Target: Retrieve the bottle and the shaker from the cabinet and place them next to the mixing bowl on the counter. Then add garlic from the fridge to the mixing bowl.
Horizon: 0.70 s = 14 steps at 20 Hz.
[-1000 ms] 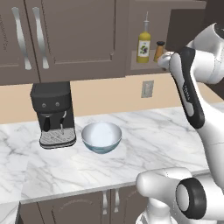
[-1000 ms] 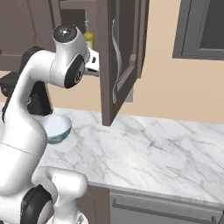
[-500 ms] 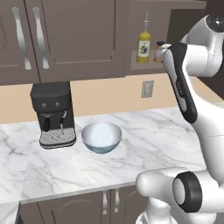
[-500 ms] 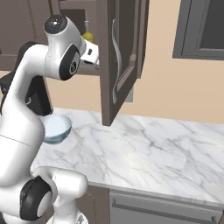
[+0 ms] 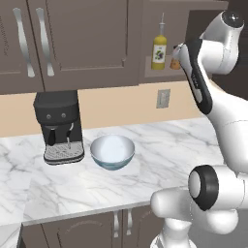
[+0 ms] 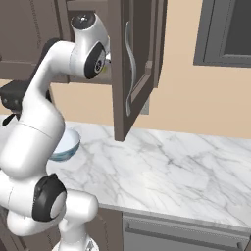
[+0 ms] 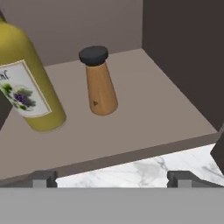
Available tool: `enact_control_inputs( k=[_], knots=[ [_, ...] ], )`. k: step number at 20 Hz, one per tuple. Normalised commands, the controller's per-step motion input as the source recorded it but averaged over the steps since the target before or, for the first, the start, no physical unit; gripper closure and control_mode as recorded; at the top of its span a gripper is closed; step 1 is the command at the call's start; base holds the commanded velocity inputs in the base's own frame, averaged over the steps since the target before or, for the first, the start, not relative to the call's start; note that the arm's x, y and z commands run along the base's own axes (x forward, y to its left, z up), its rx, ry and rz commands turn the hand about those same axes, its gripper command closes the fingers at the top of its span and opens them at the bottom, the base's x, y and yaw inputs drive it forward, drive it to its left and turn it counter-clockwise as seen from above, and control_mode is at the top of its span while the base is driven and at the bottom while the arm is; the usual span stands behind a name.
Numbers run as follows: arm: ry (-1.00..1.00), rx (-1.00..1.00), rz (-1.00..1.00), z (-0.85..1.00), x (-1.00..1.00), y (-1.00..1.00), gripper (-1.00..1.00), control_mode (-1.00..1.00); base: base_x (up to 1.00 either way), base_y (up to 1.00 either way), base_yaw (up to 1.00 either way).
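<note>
Hand view: jaws spread wide, empty, short of the cabinet (image 7: 175,109) shelf. Shaker (image 7: 99,83) upright just ahead, bottle (image 7: 26,87) left of it — probably light, rigid, smooth; best pinched mid-body below the cap.

Glossy glass bottle (image 7: 26,83) w/ paper label, matt wood-look shaker (image 7: 100,87), veined marble counter (image 5: 160,160).

A tan wall (image 5: 121,104) carries a pale outlet plate (image 5: 163,98) beneath dark brown cupboards with long silver handles (image 5: 20,48). A black coffee machine (image 5: 58,127) stands below. At the right hangs a dark framed panel (image 6: 226,32), possibly a window or an appliance.
</note>
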Motion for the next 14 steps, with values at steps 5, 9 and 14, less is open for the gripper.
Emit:
enact_control_inputs(
  k=[5,9,14],
  knots=[
    [0.05,0.0,0.01,0.0,0.54,-0.05,-1.0,-1.0,0.0,0.0,0.0],
    [0.05,0.0,0.09,0.0,0.41,0.0,-1.0,-1.0,0.0,0.0,0.0],
    [0.01,0.0,0.1,-0.02,0.41,-0.04,-1.0,-1.0,0.0,0.0,0.0]
  ],
)
